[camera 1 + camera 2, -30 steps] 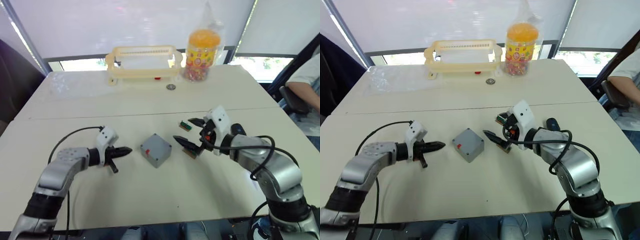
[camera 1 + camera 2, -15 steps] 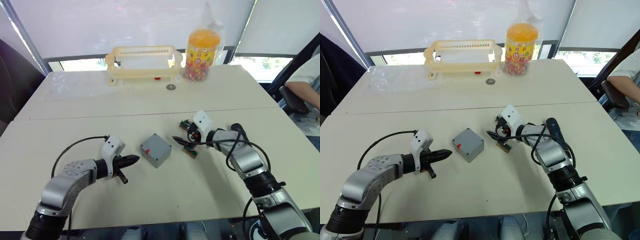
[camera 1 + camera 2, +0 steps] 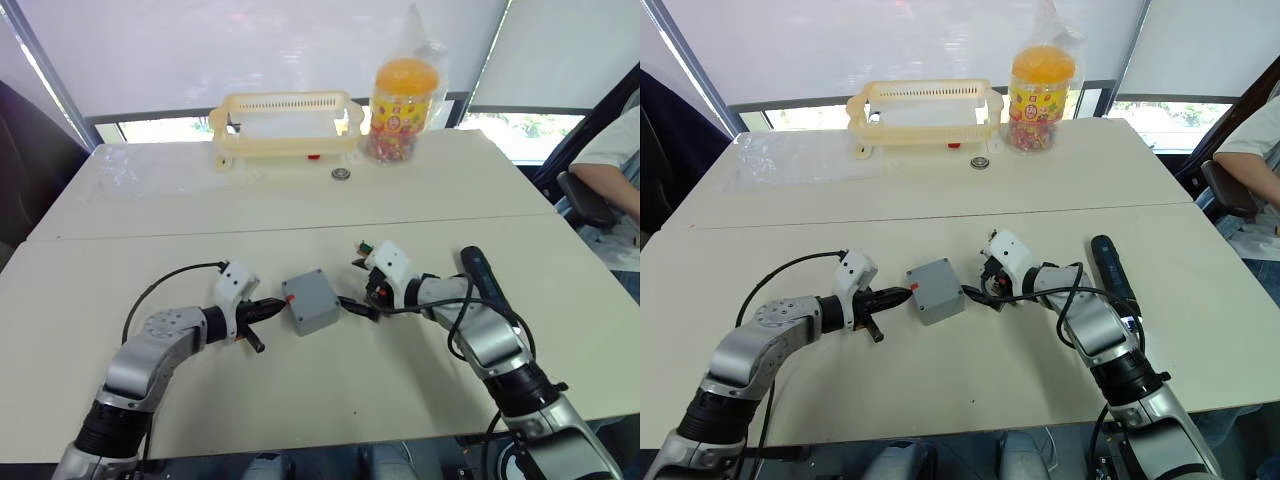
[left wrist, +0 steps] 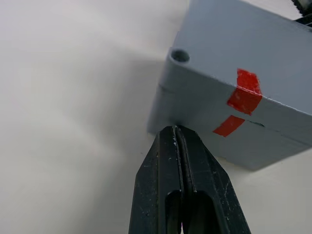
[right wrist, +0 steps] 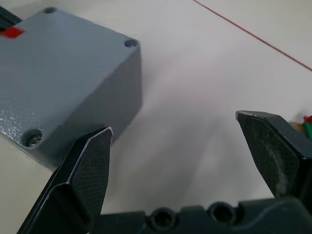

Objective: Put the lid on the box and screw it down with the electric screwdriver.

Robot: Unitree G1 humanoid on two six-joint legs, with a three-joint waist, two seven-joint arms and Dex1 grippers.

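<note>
The grey box sits mid-table with the lid lying on top of it; a seam and red marks on both show in the left wrist view. My left gripper is shut with nothing in it, its tips touching the box's left side at the base. My right gripper stands open at the box's right side, one finger beside the wall, the other well clear. The black electric screwdriver lies on the table beyond my right forearm.
A cream basket, a candy jar in a plastic bag and a small round part stand at the far edge. A small circuit board lies behind my right gripper. A person sits at the far right.
Both grippers have closed in on the box: the left slid right until it touches it, the right moved left from the circuit board. The box has turned slightly, and the screwdriver is uncovered.
</note>
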